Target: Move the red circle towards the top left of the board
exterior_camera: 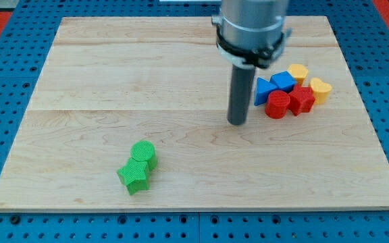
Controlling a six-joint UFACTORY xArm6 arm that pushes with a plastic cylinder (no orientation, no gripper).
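The red circle (277, 104) stands at the view's right of the wooden board (113, 81), in a tight cluster of blocks. A red star-like block (301, 99) touches it on its right. A blue triangle (264, 90) and a blue cube (283, 82) sit just above it. My tip (237, 122) rests on the board a short way to the left of the red circle and slightly lower, apart from it. The rod rises to the grey arm body (251, 27) at the view's top.
Two yellow blocks (298, 71) (320, 89) sit at the top right of the cluster. A green circle (143, 153) and a green star (134, 176) touch each other at the view's bottom left. Blue perforated table surrounds the board.
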